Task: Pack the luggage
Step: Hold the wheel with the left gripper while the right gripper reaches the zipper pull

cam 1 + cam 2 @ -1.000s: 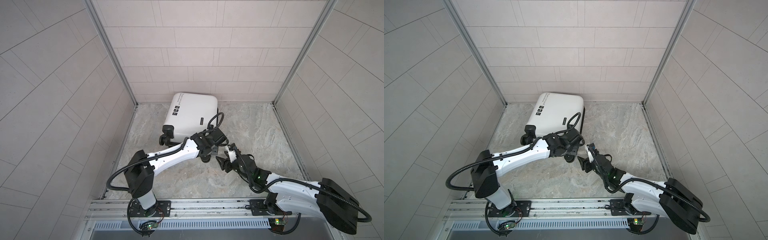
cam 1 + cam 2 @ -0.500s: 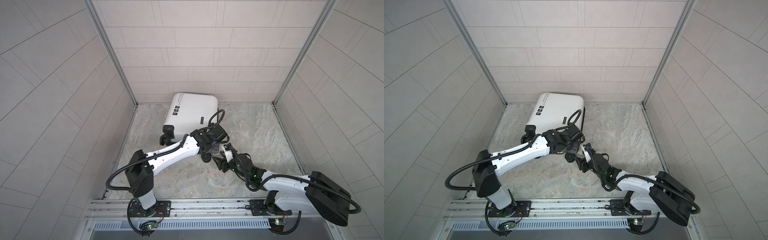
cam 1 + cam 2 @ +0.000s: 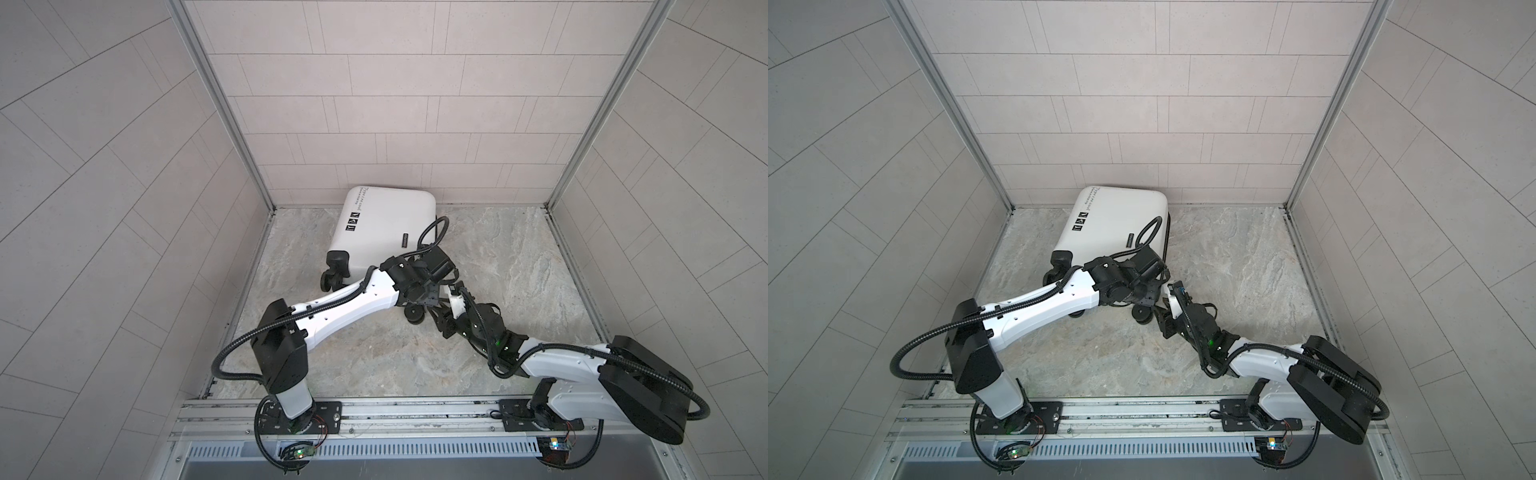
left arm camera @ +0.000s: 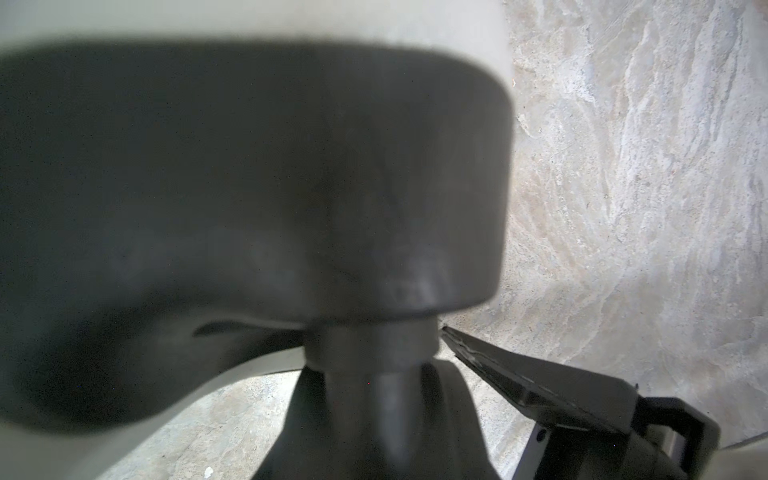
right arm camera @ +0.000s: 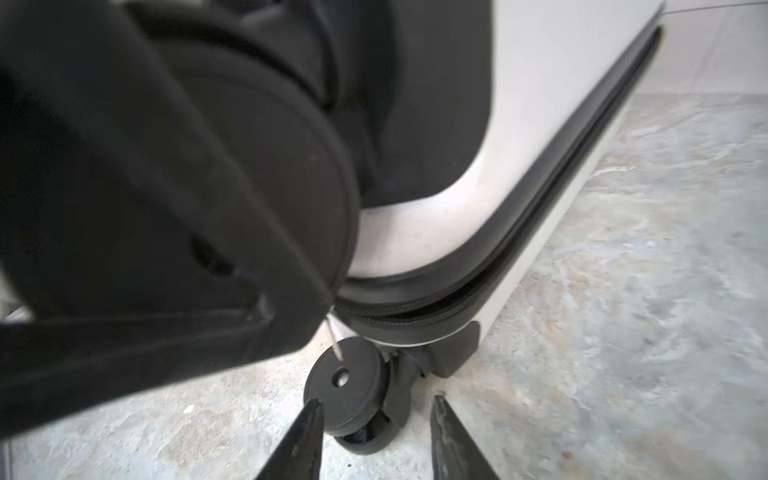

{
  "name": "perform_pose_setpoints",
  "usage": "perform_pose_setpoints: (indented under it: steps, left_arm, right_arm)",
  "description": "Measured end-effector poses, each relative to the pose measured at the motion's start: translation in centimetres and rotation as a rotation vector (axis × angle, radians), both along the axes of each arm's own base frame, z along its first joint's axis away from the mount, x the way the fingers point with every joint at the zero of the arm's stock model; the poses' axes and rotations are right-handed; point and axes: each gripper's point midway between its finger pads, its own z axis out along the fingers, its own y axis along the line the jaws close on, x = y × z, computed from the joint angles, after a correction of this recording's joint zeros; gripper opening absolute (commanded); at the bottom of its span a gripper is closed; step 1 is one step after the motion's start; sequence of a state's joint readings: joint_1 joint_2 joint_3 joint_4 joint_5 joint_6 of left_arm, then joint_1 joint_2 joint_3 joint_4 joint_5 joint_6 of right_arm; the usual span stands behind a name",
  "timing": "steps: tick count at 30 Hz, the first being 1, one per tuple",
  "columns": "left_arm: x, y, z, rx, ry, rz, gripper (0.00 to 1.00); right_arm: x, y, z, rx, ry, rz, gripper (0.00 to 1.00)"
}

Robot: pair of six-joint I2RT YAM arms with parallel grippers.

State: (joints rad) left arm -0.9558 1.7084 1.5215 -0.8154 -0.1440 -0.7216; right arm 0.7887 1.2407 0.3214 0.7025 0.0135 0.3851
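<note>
The luggage (image 3: 386,224) (image 3: 1117,220), a white hard-shell case with a black zipper band (image 5: 498,249), lies flat on the floor near the back wall. My left gripper (image 3: 422,297) (image 3: 1142,297) (image 4: 374,353) is at its near right corner, shut on the stem of a black wheel. Both fingers show, one on each side of the stem. My right gripper (image 3: 438,320) (image 3: 1163,318) (image 5: 374,405) sits low just beside it, open, with the lower black wheel (image 5: 345,386) between its fingertips. One tip is at the wheel's face and the other stands apart.
Tiled walls (image 3: 124,208) close in the left, back and right sides of the stone floor (image 3: 519,270). The two arms cross close together at the case's corner. A metal rail (image 3: 415,411) with both arm bases runs along the front edge.
My right gripper has pushed forward to the lower wheel and its jaws have narrowed. The left arm has shifted slightly at the corner. The luggage has barely moved.
</note>
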Motion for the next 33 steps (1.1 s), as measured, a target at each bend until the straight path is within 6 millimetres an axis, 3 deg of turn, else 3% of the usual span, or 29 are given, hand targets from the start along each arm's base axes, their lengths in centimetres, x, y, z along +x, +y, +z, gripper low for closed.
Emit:
perform_pose_setpoints:
  steps: [7, 11, 14, 17, 24, 33]
  left_arm:
    - [0.8, -0.8, 0.3, -0.041, 0.018, 0.0, 0.0]
    - [1.4, -1.2, 0.4, -0.061, 0.028, 0.003, 0.0]
    - [2.0, -1.3, 0.5, -0.074, 0.032, 0.004, 0.0]
    - [2.4, -1.6, 0.8, -0.091, 0.031, 0.003, 0.0]
    - [2.8, -2.1, 0.8, -0.127, 0.049, 0.003, 0.0]
    - [3.0, -2.1, 0.6, -0.149, 0.076, 0.007, 0.0]
  right_arm:
    - [0.5, -2.8, 4.4, 0.029, -0.095, -0.111, 0.53]
    - [0.9, -2.7, 6.6, -0.033, -0.125, -0.104, 0.55]
    - [0.8, -2.5, 7.2, -0.067, -0.137, -0.08, 0.53]
    - [0.3, -2.7, 5.9, -0.095, -0.136, -0.058, 0.52]
    - [0.0, -2.7, 0.3, -0.187, -0.082, -0.03, 0.47]
    - [1.8, -0.3, -1.4, -0.165, -0.075, 0.005, 0.43]
